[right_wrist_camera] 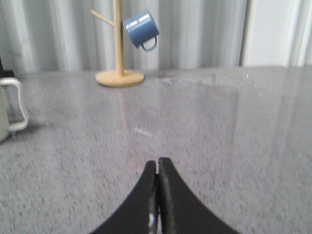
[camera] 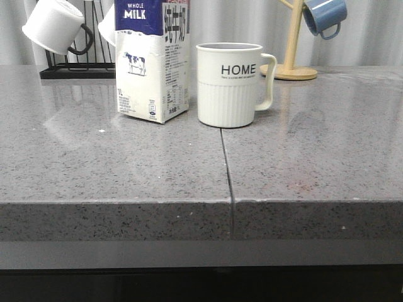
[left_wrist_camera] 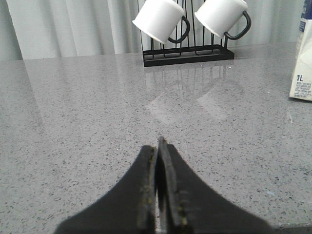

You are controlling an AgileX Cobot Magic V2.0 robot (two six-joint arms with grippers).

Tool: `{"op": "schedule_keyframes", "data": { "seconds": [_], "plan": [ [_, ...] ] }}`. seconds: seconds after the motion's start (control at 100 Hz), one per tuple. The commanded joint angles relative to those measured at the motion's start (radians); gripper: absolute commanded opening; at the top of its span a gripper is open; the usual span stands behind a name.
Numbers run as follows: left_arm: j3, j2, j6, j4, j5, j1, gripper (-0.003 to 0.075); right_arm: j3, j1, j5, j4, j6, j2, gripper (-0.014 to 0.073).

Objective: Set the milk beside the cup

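Note:
The milk (camera: 151, 63), a tall white carton with a dark blue top band and a cow picture, stands upright on the grey counter just left of the cup (camera: 228, 83), a cream ribbed mug with "HOME" lettering and its handle to the right. A narrow gap separates them. The carton's edge shows in the left wrist view (left_wrist_camera: 303, 63); the cup's handle shows in the right wrist view (right_wrist_camera: 13, 105). My left gripper (left_wrist_camera: 158, 146) is shut and empty, low over the counter, well away from the carton. My right gripper (right_wrist_camera: 157, 165) is shut and empty. Neither gripper shows in the front view.
A black wire rack (camera: 75, 69) with white black-handled mugs (camera: 55, 25) stands at the back left. A wooden mug tree (camera: 291, 44) holding a blue mug (camera: 324, 16) stands at the back right. A seam (camera: 227, 176) runs down the counter to its front edge.

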Motion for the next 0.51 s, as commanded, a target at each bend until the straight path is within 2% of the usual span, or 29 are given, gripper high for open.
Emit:
{"op": "schedule_keyframes", "data": {
  "seconds": [0.0, 0.5],
  "plan": [
    [0.045, -0.03, -0.01, -0.007, -0.074, 0.0, -0.002, -0.008, -0.006, -0.001, -0.01, -0.001, -0.024, -0.0067],
    [0.045, -0.03, -0.01, -0.007, -0.072, 0.0, -0.002, -0.007, -0.006, 0.014, -0.009, -0.001, -0.022, -0.0067]
  ]
}}
